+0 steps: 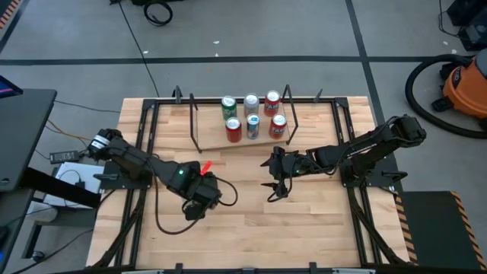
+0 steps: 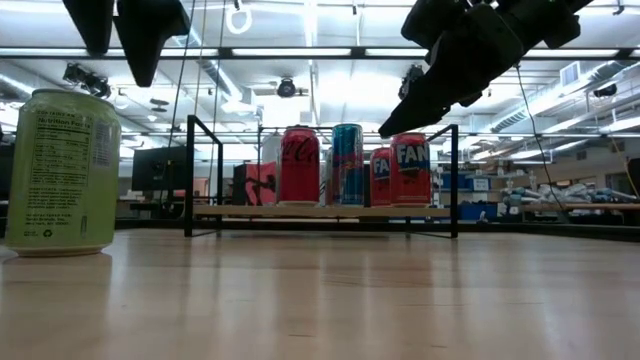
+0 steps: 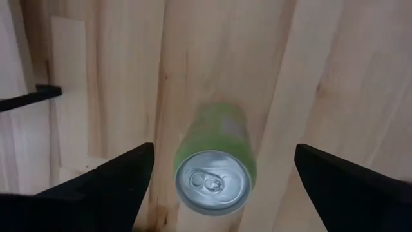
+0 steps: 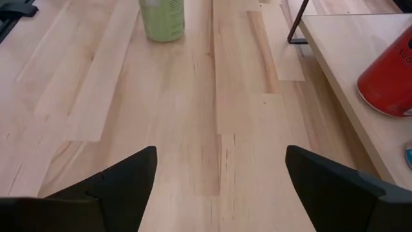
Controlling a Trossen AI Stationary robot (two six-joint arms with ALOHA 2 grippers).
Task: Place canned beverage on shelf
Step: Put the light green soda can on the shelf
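The left claw [image 3: 215, 187] hung above an upright pale green aluminium beverage can [image 3: 215, 164] that stood on the light plank table [image 1: 319, 228], well short of the shelf. Its two dark fingers [image 3: 106, 183] were spread as wide as they went, one on either side of the can and clear of it, holding nothing.

The low plywood shelf with thin black rod uprights [image 1: 213, 141] sat toward the far side of the table and carried six upright cans [image 1: 252, 116] in two rows of three: red, blue and silver ones, with a green-topped one at the back.

The right claw [image 1: 272, 185] hovered over bare planks just in front of the shelf, its fingers [image 4: 103, 187] well apart and empty. In the right wrist view a red can [image 4: 389, 80] stood on the shelf's board beside it.
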